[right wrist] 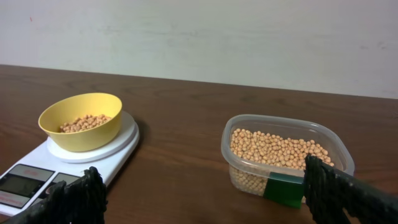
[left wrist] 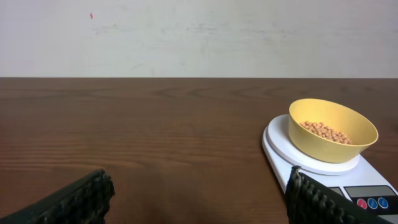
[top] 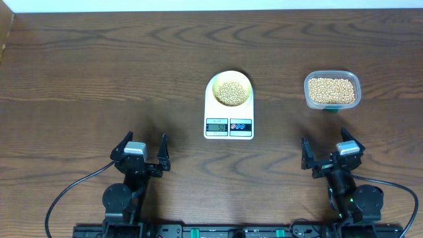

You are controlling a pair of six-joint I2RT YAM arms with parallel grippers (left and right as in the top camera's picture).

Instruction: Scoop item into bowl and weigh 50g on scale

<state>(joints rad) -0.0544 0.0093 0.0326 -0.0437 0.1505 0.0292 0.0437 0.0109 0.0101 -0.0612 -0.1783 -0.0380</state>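
A pale yellow bowl (top: 229, 91) holding a layer of tan beans (top: 230, 92) sits on the round platform of the white scale (top: 229, 129) at the table's centre. The left wrist view shows the same bowl (left wrist: 333, 129) on the scale (left wrist: 280, 149); the right wrist view has the bowl (right wrist: 81, 120) and scale (right wrist: 118, 155) at its left. More beans (top: 331, 90) fill a clear tub (top: 332, 103), and the tub (right wrist: 283, 155) stands ahead of my right gripper. My left gripper (top: 141, 152) and right gripper (top: 330, 153) rest open near the front edge, both empty.
A green label (right wrist: 283, 188) marks the tub's near wall. Bare dark wood tabletop (top: 99, 79) stretches left of the scale and between the two arms. A pale wall (left wrist: 199, 37) stands beyond the far table edge. Cables run from both grippers.
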